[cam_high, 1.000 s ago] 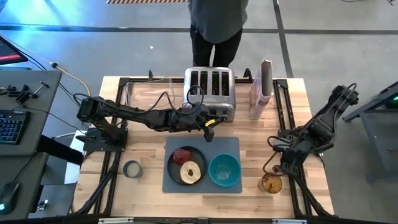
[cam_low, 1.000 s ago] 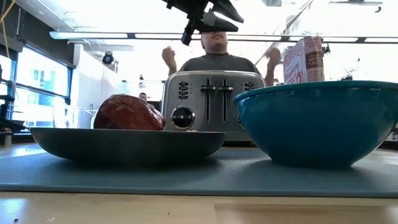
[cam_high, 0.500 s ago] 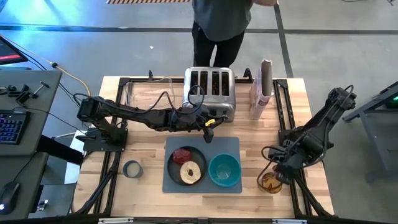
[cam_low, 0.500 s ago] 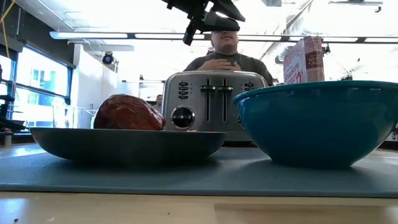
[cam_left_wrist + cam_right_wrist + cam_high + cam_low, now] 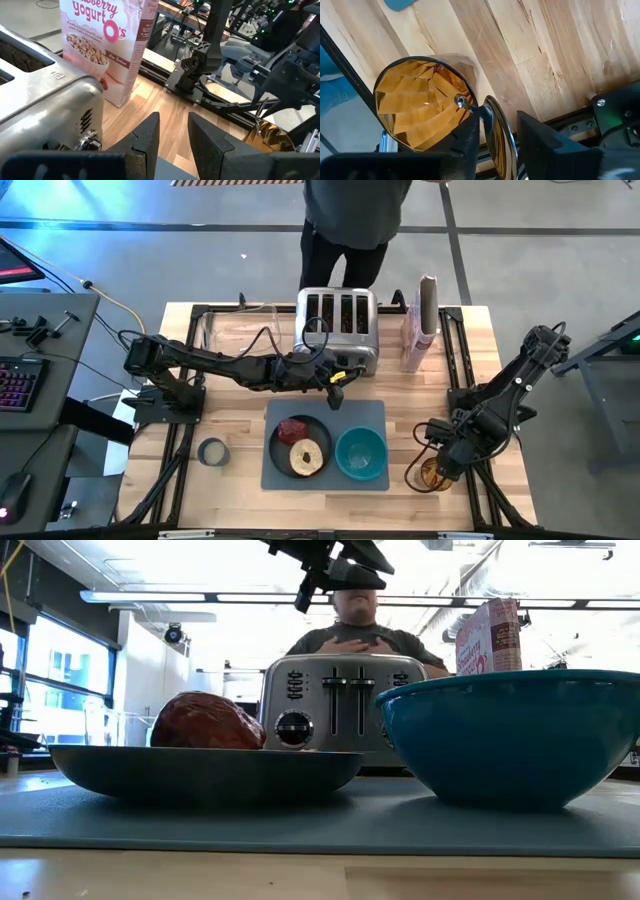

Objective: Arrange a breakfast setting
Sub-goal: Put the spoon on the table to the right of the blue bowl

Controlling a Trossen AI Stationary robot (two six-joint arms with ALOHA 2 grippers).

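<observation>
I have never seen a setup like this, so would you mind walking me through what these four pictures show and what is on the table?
These are four cameras on one two-armed robot at a wooden table. One looks straight down, one sits at table height, and one rides on each wrist.

From above, a grey mat carries a dark plate with a dark-red food lump and a bagel-like ring, beside an empty teal bowl. Behind stand a chrome toaster and a cereal box. A person stands beyond the table.

The left gripper hangs between toaster and mat, open and holding nothing. The right gripper reaches at an amber cup standing upright near the table's corner, its fingers either side of the metal utensil in it.
</observation>
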